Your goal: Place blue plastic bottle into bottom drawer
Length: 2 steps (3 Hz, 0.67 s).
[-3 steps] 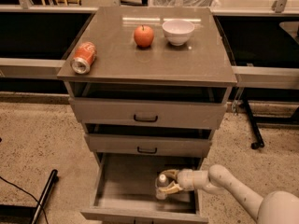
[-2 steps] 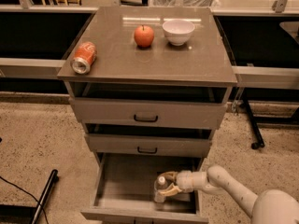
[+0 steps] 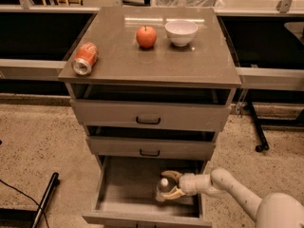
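The bottom drawer [image 3: 128, 194] is pulled open and its grey floor shows. My gripper [image 3: 170, 185] reaches in from the right and sits low inside the drawer, at its right side. Its fingers [image 3: 174, 175] are spread open around the blue plastic bottle [image 3: 163, 188], a small clear bottle with a white cap. The bottle stands roughly upright at or just above the drawer floor; I cannot tell whether it touches. The arm [image 3: 228, 186] comes in from the lower right.
On the cabinet top [image 3: 152, 61] lie a red soda can [image 3: 84, 58] on its side, a red apple [image 3: 146, 36] and a white bowl [image 3: 181, 32]. The two upper drawers [image 3: 149, 115] are slightly open. A black cable and bar [image 3: 45, 198] lie on the floor at the left.
My gripper and the bottle have shifted very slightly left inside the drawer. Nothing else has moved.
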Motion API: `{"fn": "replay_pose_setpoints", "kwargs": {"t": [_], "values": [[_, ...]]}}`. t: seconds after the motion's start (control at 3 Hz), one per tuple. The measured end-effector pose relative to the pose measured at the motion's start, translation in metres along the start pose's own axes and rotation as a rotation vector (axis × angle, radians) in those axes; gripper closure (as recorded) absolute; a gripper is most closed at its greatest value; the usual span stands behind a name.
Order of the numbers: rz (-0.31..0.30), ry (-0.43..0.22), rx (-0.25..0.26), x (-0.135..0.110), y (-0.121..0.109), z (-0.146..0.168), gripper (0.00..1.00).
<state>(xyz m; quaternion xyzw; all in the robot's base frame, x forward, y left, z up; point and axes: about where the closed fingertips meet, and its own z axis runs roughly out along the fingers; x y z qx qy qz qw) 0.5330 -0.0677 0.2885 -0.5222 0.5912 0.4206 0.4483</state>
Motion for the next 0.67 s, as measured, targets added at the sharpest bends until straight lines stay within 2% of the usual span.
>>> {"fn": "replay_pose_setpoints", "kwargs": {"t": [0.33, 0.67], "values": [[0.000, 0.000, 0.000, 0.0000, 0.0000, 0.0001, 0.00], [0.000, 0.000, 0.000, 0.0000, 0.0000, 0.0001, 0.00]]}}
